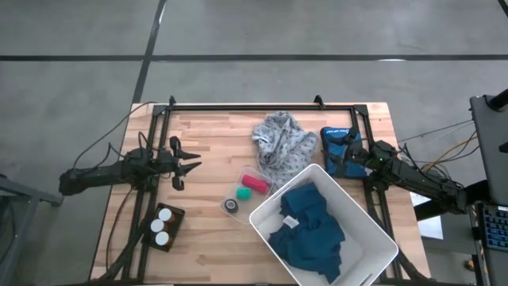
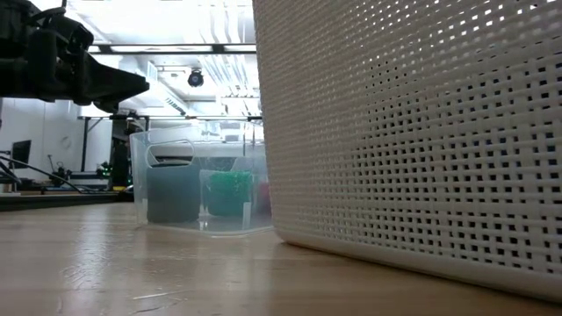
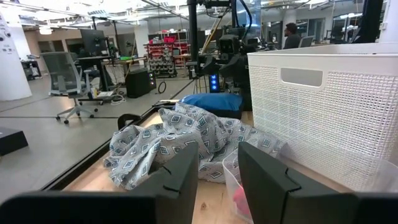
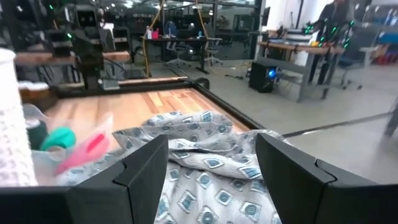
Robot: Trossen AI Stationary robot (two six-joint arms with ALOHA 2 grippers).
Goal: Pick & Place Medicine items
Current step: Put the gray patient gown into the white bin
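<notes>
Three pill bottles [image 1: 163, 226] sit near the open, empty left hand [image 1: 193, 167]; right hand [image 1: 355, 158] open.

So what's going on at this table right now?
Nothing is being held yet. The three pill bottles stand together near the table's front left corner. The left gripper hovers empty above the table, behind them, fingers apart. The right gripper waits, open, by a blue pouch at the far right. A white basket holds a blue cloth, beside a grey patterned cloth.
</notes>
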